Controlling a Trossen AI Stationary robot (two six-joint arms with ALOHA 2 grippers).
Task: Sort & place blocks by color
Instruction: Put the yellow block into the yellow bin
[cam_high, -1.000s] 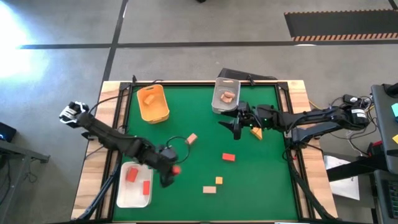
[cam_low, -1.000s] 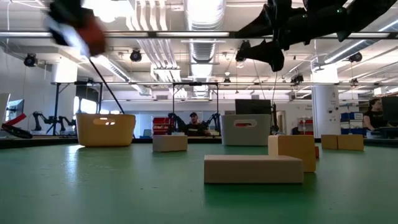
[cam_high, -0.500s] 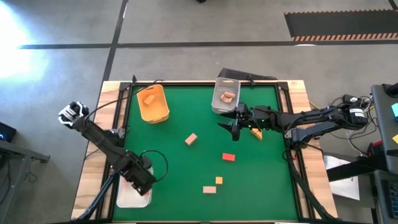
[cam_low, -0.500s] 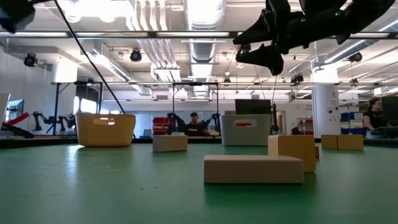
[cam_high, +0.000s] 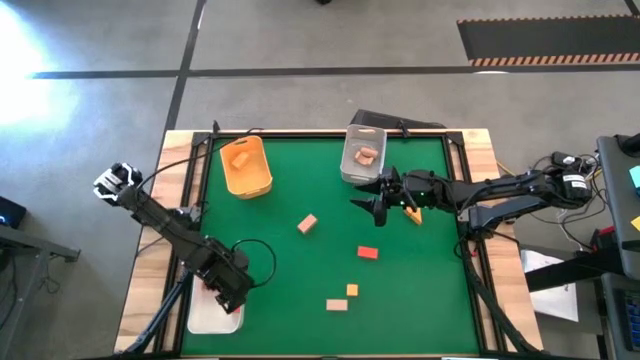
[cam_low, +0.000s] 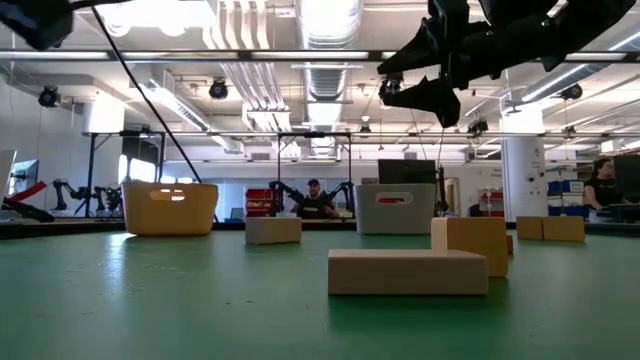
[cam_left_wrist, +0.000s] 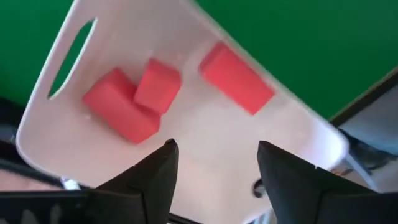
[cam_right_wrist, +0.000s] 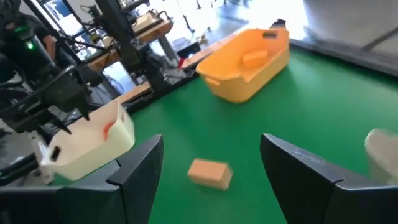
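Observation:
My left gripper (cam_high: 230, 290) (cam_left_wrist: 214, 168) hovers open over the white bin (cam_high: 212, 316) at the table's near left. Three red blocks (cam_left_wrist: 118, 112) (cam_left_wrist: 157, 84) (cam_left_wrist: 236, 78) lie on the bin's floor; two of them touch. My right gripper (cam_high: 365, 203) (cam_right_wrist: 211, 142) hangs open above the table's far right, high over the cloth (cam_low: 425, 90). On the cloth lie a tan block (cam_high: 307, 223) (cam_right_wrist: 210, 173), a red block (cam_high: 367, 253), a yellow-orange block (cam_high: 352, 290), a second tan block (cam_high: 337, 304) and a yellow-orange block (cam_high: 412, 213) beside the right arm.
An orange bin (cam_high: 246, 166) (cam_right_wrist: 249, 59) with one block in it stands at the far left. A clear bin (cam_high: 363, 153) holding tan blocks stands at the far edge, just behind my right gripper. Wooden borders frame the green cloth. A person sits far behind the table (cam_low: 313, 195).
My left gripper has moved from just right of the white bin toward the table's near-left corner and now stands over the bin. The red block it carried a second ago is gone from its fingers.

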